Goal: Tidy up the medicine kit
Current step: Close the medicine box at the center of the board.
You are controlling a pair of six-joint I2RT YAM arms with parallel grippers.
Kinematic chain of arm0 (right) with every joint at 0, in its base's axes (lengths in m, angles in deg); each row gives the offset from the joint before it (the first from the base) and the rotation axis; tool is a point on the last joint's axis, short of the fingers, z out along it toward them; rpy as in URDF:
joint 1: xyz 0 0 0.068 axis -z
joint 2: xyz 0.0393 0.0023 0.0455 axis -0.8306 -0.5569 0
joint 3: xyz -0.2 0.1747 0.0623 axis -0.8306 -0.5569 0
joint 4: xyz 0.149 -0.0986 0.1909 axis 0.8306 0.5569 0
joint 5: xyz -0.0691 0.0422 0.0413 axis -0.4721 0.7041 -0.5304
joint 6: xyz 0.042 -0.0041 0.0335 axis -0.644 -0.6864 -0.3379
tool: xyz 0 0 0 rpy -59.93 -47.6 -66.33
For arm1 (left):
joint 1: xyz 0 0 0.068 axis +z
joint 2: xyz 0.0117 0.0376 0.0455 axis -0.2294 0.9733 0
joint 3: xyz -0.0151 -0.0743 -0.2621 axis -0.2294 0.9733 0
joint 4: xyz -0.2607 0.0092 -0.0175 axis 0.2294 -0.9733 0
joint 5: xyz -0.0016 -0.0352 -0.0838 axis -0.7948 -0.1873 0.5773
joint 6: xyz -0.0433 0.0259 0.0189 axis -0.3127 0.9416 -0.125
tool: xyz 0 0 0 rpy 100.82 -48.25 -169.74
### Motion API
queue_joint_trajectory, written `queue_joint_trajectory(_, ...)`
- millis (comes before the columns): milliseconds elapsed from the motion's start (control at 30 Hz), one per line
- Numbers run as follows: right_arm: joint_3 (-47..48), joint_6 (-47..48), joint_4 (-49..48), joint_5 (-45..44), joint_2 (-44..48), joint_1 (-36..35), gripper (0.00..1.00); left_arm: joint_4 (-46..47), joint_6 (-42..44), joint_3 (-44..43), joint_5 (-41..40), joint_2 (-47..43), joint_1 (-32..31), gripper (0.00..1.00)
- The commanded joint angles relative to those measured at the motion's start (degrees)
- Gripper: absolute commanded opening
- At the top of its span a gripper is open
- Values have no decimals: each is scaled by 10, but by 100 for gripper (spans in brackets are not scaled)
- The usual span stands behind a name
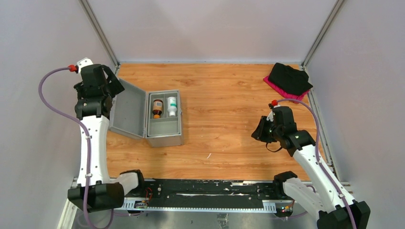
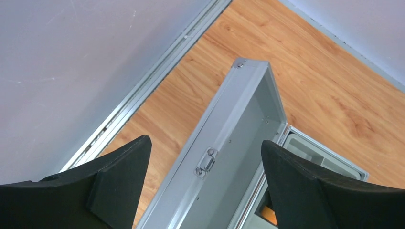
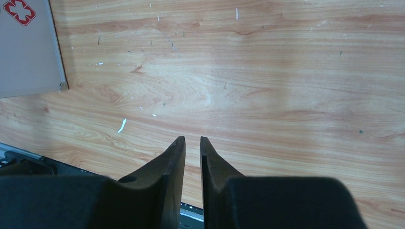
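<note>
A grey metal medicine case (image 1: pixel 165 136) lies open at the table's left, its lid (image 1: pixel 129 109) tilted back to the left. Inside lie a brown bottle (image 1: pixel 157 108) and a white bottle (image 1: pixel 172 106), side by side in the far compartments. My left gripper (image 1: pixel 111 81) hovers above the lid's far edge, open and empty; in the left wrist view the lid's latch (image 2: pixel 206 161) sits between my fingers (image 2: pixel 119 176). My right gripper (image 1: pixel 260 130) is nearly shut and empty, low over bare wood at the right; its wrist view shows the case's front with a red cross (image 3: pixel 19 10).
A black cloth on a pink one (image 1: pixel 289 78) lies at the far right corner. A small white scrap (image 1: pixel 208 155) lies on the wood near the front. Grey walls close in on three sides; a black rail (image 1: pixel 200 193) runs along the near edge.
</note>
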Motion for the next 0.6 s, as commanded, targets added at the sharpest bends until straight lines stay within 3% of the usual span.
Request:
queue_joint_trajectory(0,13,16,16,10,1,9,23,19,25,15,55,37,32,98)
queue_joint_trajectory(133,14,21,20,9,4,9,23,36,25,32,121,69,43,100)
queue_joint_trajectory(367,14,27,26,5,4,9,24,42,26,47,147,89,50,100)
queue_joint_trajectory(567,12,30,26,4,3,9,24,71,29,69,225,84,50,100)
